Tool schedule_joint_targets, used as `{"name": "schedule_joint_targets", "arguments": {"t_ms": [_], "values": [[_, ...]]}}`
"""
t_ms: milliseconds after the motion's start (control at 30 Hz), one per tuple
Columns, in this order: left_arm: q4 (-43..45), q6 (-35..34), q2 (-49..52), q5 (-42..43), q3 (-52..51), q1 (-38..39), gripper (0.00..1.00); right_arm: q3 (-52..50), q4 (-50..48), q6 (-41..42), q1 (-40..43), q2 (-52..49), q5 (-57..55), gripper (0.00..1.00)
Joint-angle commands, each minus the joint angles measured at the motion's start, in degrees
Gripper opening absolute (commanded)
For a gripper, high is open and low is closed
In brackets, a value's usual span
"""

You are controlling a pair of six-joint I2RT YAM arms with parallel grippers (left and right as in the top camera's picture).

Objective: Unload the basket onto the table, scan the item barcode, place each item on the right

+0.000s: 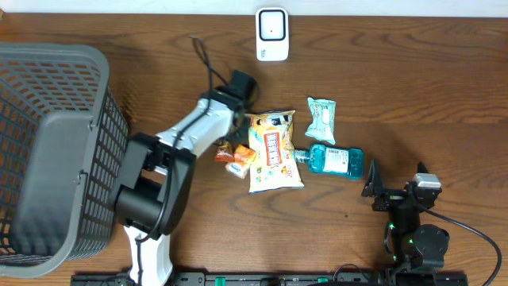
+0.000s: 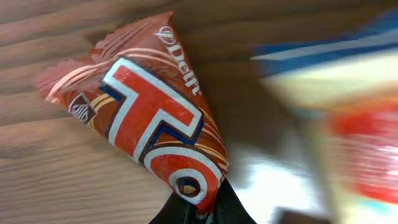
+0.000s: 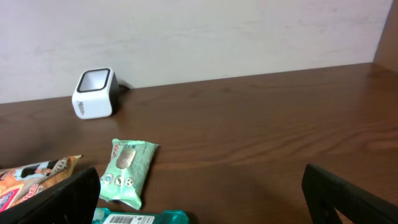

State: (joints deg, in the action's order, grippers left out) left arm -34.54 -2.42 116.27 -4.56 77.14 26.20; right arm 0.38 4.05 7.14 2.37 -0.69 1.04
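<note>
Against grained wood [image 2: 56,177], crinkled glossy wrapper [image 2: 149,124]

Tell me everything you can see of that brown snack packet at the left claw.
The packet is a small glossy foil-like wrapper, brown with big red letters edged white and blue and a white "Delfi" mark. Its free end is crimped and serrated. It tilts diagonally, lower end pinched in the shut left claw, beside the large snack bag. Whether it touches the table is unclear.
</note>
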Motion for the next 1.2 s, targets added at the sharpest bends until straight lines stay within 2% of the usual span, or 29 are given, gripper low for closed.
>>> {"name": "schedule_joint_targets", "arguments": {"t_ms": [0,100,133,200,233,367,500,700,867,933,1100,1167], "values": [[-0.22,2.01,-0.37,1.57,-0.39,2.80,0.07,-0.07,0.26,-0.37,-0.44,0.31,-0.28,0.99],[-0.28,2.25,-2.36,1.49,-0.28,3.50,0.09,-0.07,0.26,-0.37,-0.44,0.31,-0.28,0.99],[-0.37,2.21,-4.02,0.46,-0.17,3.34,0.48,-0.07,0.26,-0.37,-0.44,0.31,-0.31,0.99],[-1.20,2.21,-7.10,-1.62,0.44,2.64,0.86,-0.07,0.26,-0.37,-0.44,0.31,-0.28,0.99],[-1.90,2.21,-9.16,-2.99,1.03,2.16,0.98,-0.07,0.26,-0.37,-0.44,0.31,-0.28,0.99],[-3.02,2.23,-17.94,-8.13,2.64,0.44,1.00,-0.07,0.24,-0.37,-0.44,0.31,-0.28,0.99],[-0.31,4.70,-28.89,-10.12,4.20,-1.27,1.00,-0.07,0.26,-0.37,-0.44,0.31,-0.31,0.99],[12.92,7.21,-43.17,-10.10,5.92,-3.80,1.00,-0.07,0.26,-0.37,-0.44,0.31,-0.28,0.99],[21.59,16.46,-51.69,-10.64,5.92,-5.22,1.00,-0.07,0.26,-0.37,-0.44,0.31,-0.28,0.99],[21.35,18.86,-54.36,-14.05,5.92,-5.29,1.00,-0.07,0.24,-0.37,-0.44,0.31,-0.31,0.99],[15.58,19.61,-58.49,-26.49,5.92,-5.29,1.00,-0.07,0.26,-0.37,-0.44,0.31,-0.28,0.99],[13.90,20.61,-59.60,-27.26,5.64,-5.38,1.00,-0.07,0.26,-0.39,-0.44,0.31,-0.28,0.99]]}}
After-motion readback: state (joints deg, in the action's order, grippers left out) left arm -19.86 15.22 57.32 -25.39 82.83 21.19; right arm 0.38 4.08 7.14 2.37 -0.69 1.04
